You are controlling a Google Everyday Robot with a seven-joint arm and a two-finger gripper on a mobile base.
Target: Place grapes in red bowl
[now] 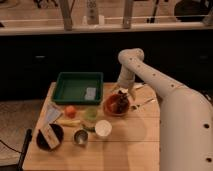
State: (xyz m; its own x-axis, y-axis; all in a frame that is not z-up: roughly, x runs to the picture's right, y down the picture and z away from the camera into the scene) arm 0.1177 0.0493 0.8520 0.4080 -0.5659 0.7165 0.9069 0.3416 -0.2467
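The red bowl (111, 108) sits on the wooden table, right of the middle. My gripper (120, 98) points down into the bowl from the far side, at the end of the white arm (150, 80). A dark lumpy mass, the grapes (118, 104), shows inside the bowl right under the gripper tip. I cannot tell whether the gripper still touches them.
A green tray (75, 87) holding a white item stands at the back left. An orange fruit (70, 110), a green cup (90, 115), a white cup (103, 128), a metal cup (80, 136) and a black bowl (50, 136) lie front left. Cutlery (142, 102) lies right of the bowl.
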